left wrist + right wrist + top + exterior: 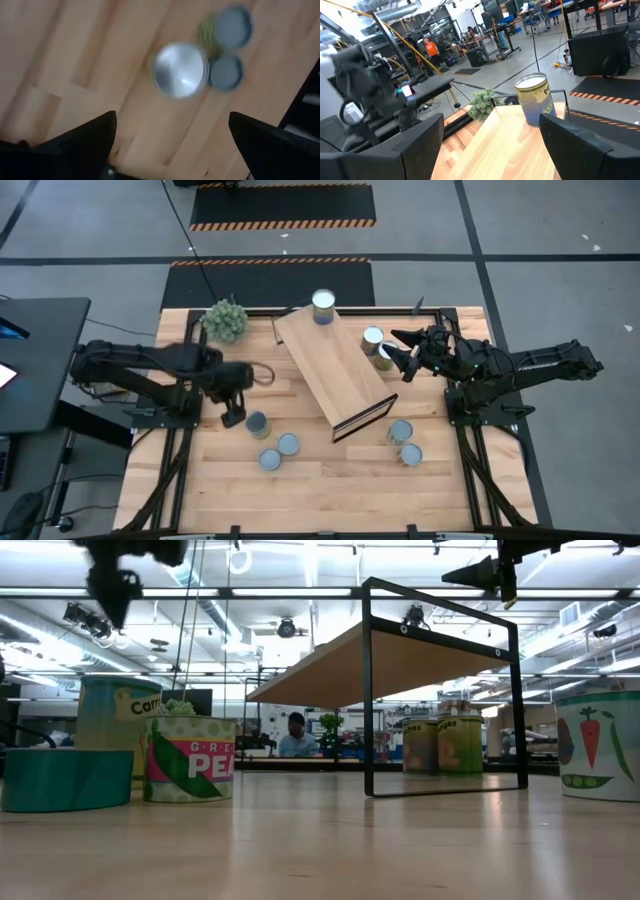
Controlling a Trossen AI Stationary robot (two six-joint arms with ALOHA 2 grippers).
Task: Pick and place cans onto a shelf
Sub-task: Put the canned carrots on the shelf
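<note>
The left end effector [234, 418] hangs wide open and empty over the desk [330, 480], just beside a can [258, 424] lying left of the shelf [333, 370]. The right end effector [402, 352], also spread open and empty, hovers by the shelf's right edge near another can [373, 338]; one can [323, 304] stands on the shelf's far end.

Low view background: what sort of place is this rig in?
Likely an open robotics lab or workshop: ceiling strip lights, a person seated at a desk, and hazard-striped floor mats beyond the table.
</note>
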